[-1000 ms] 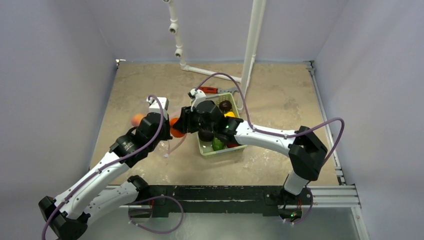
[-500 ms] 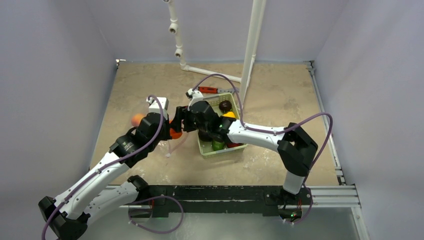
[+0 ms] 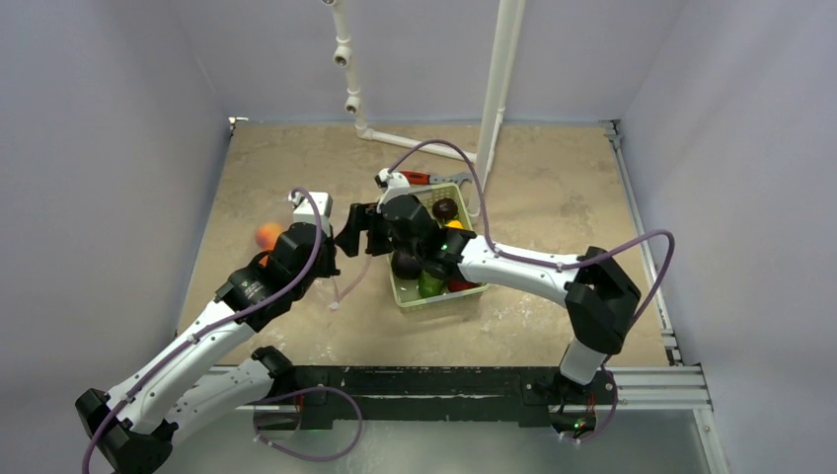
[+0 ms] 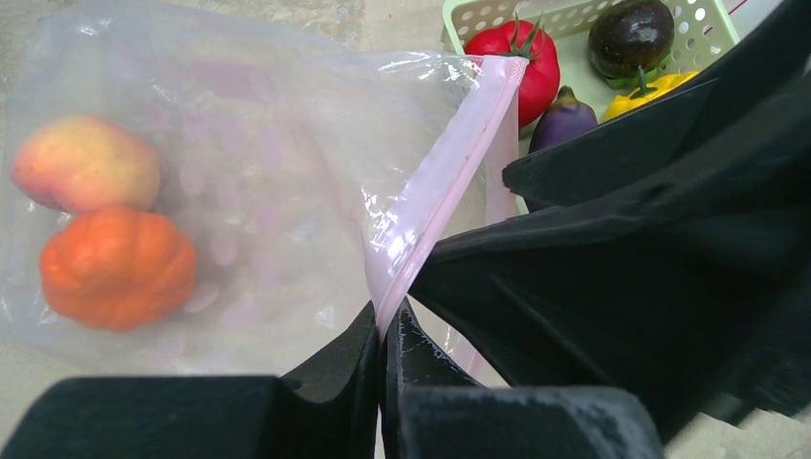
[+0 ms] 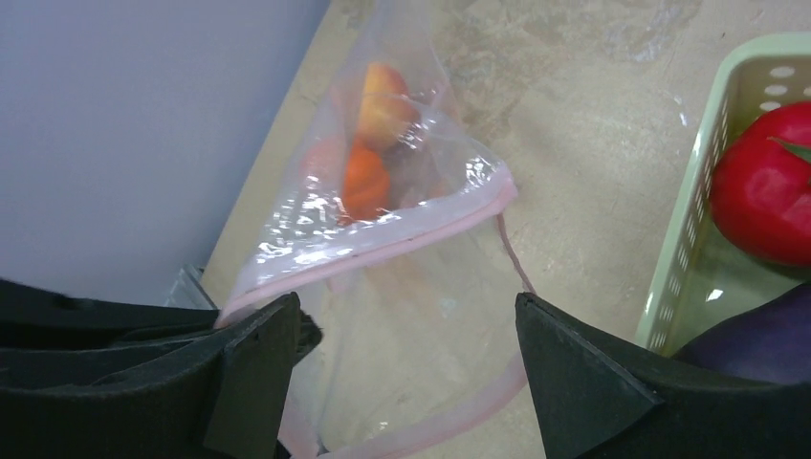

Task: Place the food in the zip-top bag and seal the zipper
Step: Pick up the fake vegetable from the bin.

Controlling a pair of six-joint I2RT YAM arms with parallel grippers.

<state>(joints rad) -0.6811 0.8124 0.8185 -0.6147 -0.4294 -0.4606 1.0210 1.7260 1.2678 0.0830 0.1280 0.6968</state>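
The zip-top bag (image 4: 249, 172) lies on the table, clear and crinkly, with a peach-coloured fruit (image 4: 84, 163) and an orange pumpkin piece (image 4: 117, 266) inside. My left gripper (image 4: 387, 330) is shut on the pink zipper (image 4: 440, 186) and holds the mouth up. My right gripper (image 5: 406, 373) is open and empty just above the open mouth (image 5: 383, 239). In the top view, the right gripper (image 3: 355, 232) is close beside the left gripper (image 3: 331, 265). A red tomato (image 4: 526, 62), a purple eggplant (image 4: 564, 120), a dark round piece (image 4: 631, 33) and a yellow piece (image 4: 650, 86) lie in the basket.
The light green basket (image 3: 469, 286) stands just right of the bag, under my right arm. A red-handled wrench (image 3: 415, 179) lies behind it. A white pipe frame (image 3: 494, 99) rises at the back. Walls close in the left, right and far sides.
My right gripper held an orange piece over the bag mouth; now it is open and empty and has pulled back slightly. The orange piece now lies in the bag. The left gripper has kept its hold.
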